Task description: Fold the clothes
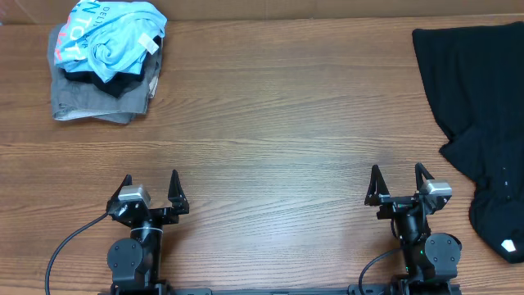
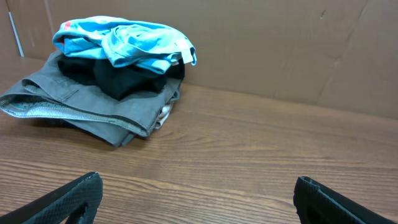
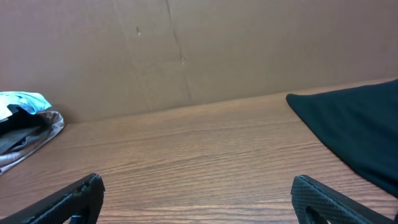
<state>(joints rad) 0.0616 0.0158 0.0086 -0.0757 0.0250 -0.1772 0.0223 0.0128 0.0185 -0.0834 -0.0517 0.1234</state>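
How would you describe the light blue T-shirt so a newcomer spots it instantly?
On the wooden table, look to the far left corner, where a pile of clothes sits. The light blue T-shirt lies crumpled on top, over a dark piece and a grey garment. It alone is bright blue with lettering.

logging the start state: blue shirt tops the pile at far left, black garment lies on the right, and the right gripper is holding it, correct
Not quite. The right gripper is open and holds nothing; the overhead view shows it. The rest stands.
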